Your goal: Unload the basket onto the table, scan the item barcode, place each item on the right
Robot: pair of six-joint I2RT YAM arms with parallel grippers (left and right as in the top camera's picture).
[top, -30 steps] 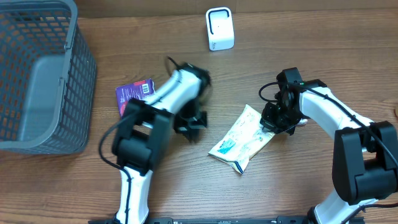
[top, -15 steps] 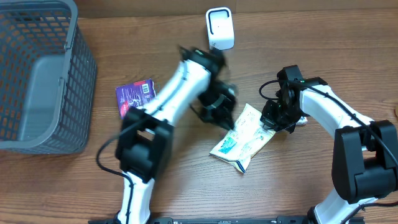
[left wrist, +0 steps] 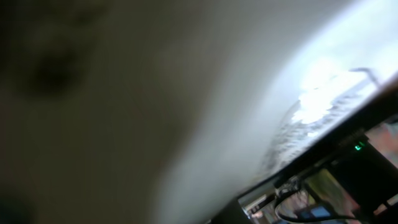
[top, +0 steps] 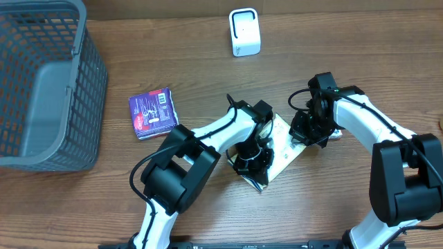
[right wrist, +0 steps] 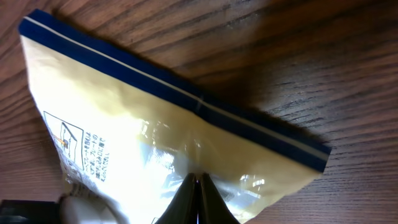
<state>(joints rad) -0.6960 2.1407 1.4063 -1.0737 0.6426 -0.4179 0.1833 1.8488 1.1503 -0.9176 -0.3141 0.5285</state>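
1. Pouch (top: 282, 146): cream film pack w/ blue print, flat on table (top: 360, 48). It's on the robot side of scanner (top: 244, 32), slightly right of it, well apart.
2. L gripper (top: 250, 160): down on the pouch end farthest from scanner, fingers pressed together. Can't tell if any film is caught.
3. R gripper (right wrist: 198, 186): at the pouch edge right of scanner, fingers pressed together to a point. Tips are against the film just inside the blue seal band (right wrist: 249, 127). Nipping film or only touching, can't tell.
4. Step in hand (my read): get a hold on the pouch so it can go up to scanner.
5. To do it well: flat film gives closed tips nothing to bite, so prob. spread one gripper and take the seal band while the other arm pins. Lift w/o crumpling and keep the barcode face flat to scanner's window.
6. Barcode: not visible in any view. Could be on the underside or under L arm (top: 214, 131), so may need a flip.
7. Hard to see: L wrist view is all blur, lens nearly on the film, no fingers legible. L arm covers much of the pouch in overhead. R wrist view crops the pouch's lower part.
8. Farther out: purple pack (top: 152, 112) sits left of scanner toward the robot. Basket (top: 90, 90) is far left of scanner, cut by the frame edge.
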